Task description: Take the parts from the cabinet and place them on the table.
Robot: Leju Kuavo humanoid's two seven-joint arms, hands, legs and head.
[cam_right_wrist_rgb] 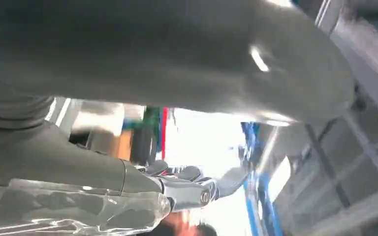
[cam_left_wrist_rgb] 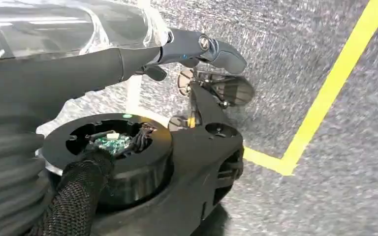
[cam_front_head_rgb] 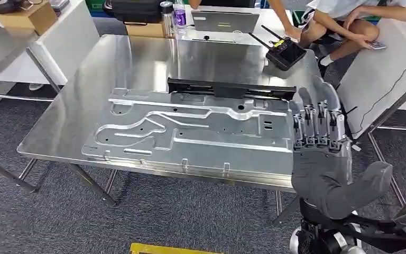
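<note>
A large stamped silver metal plate (cam_front_head_rgb: 190,135) lies flat on the steel table (cam_front_head_rgb: 137,58), reaching to its near edge. A long black bar part (cam_front_head_rgb: 227,87) lies along the plate's far side. My right hand (cam_front_head_rgb: 325,153) is raised beside the plate's right end, fingers straight and spread, thumb out to the side, holding nothing. In the right wrist view the same hand (cam_right_wrist_rgb: 177,59) shows a thick thumb and loose fingers (cam_right_wrist_rgb: 187,189) with nothing between them. My left hand (cam_left_wrist_rgb: 128,54) hangs low over the grey carpet, its fingers stretched out and holding nothing.
A black handheld controller (cam_front_head_rgb: 285,53), a laptop (cam_front_head_rgb: 224,21) and bottles (cam_front_head_rgb: 174,16) sit at the table's far edge. A person (cam_front_head_rgb: 349,21) sits behind the far right corner. White tables (cam_front_head_rgb: 386,69) flank both sides. Yellow tape (cam_front_head_rgb: 164,248) marks the carpet.
</note>
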